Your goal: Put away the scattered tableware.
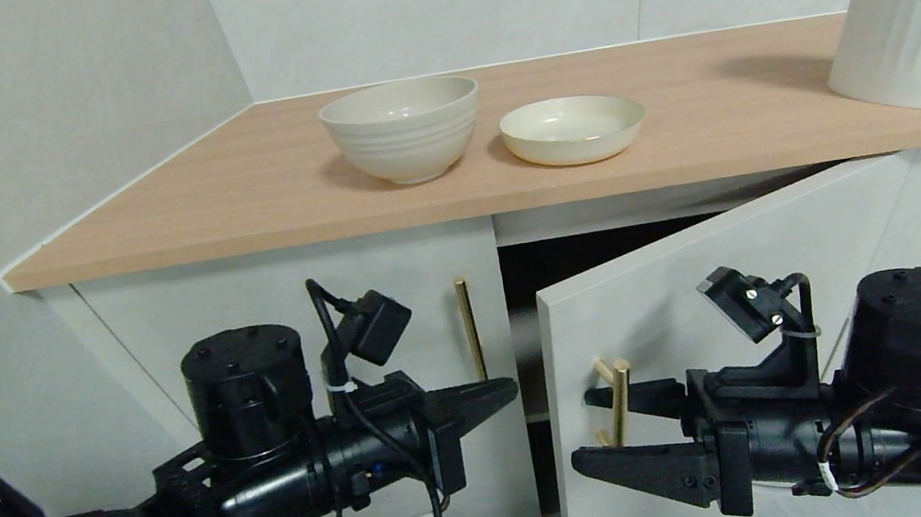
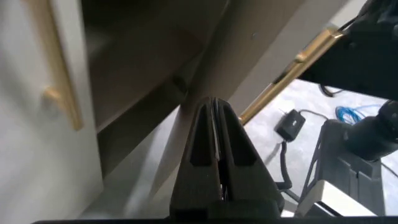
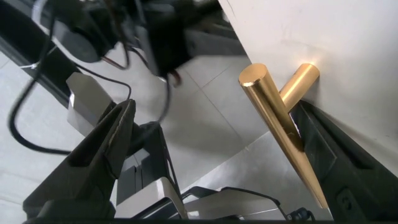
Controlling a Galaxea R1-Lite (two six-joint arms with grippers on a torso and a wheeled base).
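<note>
- Deep bowl [image 1: 403, 130]: upright on counter [image 1: 239, 200], midway between front and back edges, nearer the left corner.
- Shallow bowl [image 1: 572, 129]: just beside it toward the right edge, not touching.
- Left gripper [image 1: 511, 389]: fingers pressed together, empty, below the counter's front edge.
- Right gripper [image 1: 583, 429]: fingers spread wide, gold handle [image 3: 280, 124] of ajar cabinet door [image 1: 695, 281] between them, close against one finger.

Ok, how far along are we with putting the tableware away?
Done: the cabinet door stands partly open. In hand: the right gripper is open with the door's gold handle between its jaws; the left gripper is shut and empty beside the opening. Left: the deep bowl and the shallow dish both sit on the counter, so neither has gone into the cabinet yet.
</note>
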